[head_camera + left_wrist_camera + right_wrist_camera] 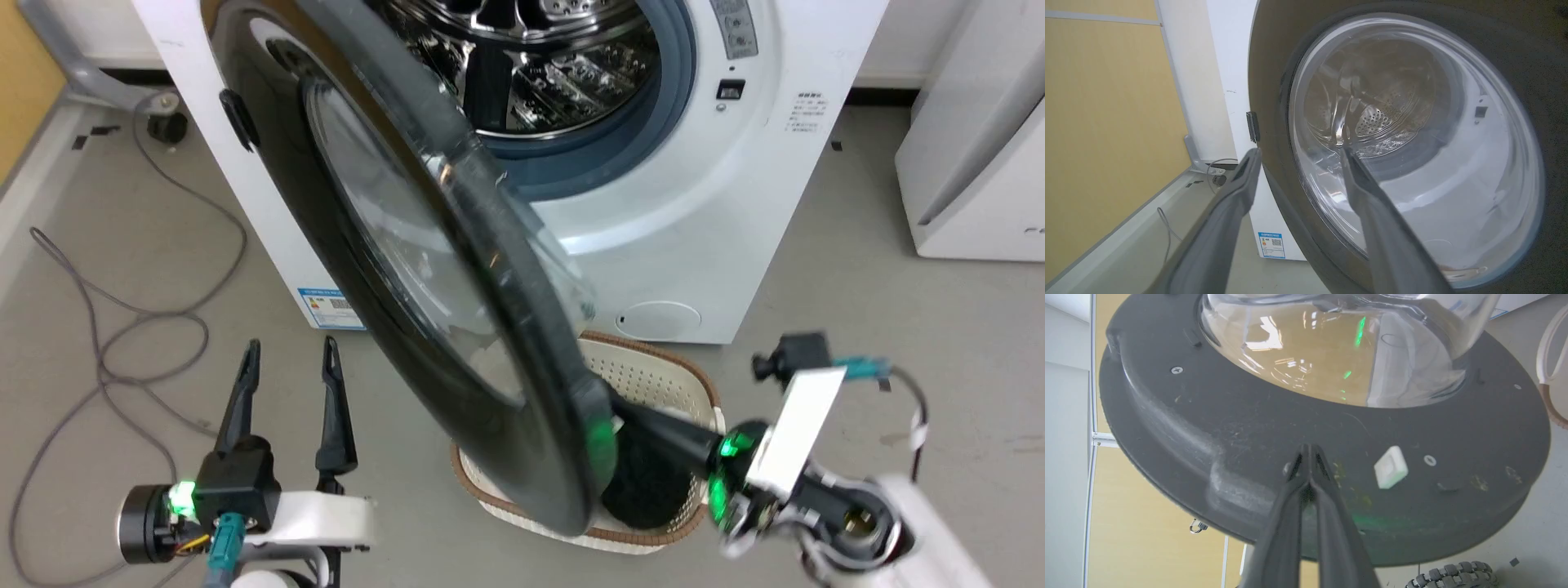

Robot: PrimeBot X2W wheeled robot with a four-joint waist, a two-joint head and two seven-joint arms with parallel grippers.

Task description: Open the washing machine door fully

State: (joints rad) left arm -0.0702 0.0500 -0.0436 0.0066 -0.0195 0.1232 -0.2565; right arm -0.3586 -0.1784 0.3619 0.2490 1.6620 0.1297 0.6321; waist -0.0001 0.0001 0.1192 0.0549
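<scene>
Washing machine door (424, 269), half-open, over laundry basket (663, 369).
Right claw (1306, 451) closed, tips pressing inner rim (1249, 428); left claw (291, 345) spread beside outer face. Risk: tips may skid off the smooth rim, or the swinging door strikes the left claw.

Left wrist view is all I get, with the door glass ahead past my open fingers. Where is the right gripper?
Observer: On the door's other side. The right gripper has its tips on the matte inner rim of the washing machine door.
Operator: Is it gripping anything?
Observer: No, it is shut with nothing between its fingers.
Operator: Anything under the door?
Observer: A cream basket sits right below the door's lower edge, in front of the washing machine.
</scene>
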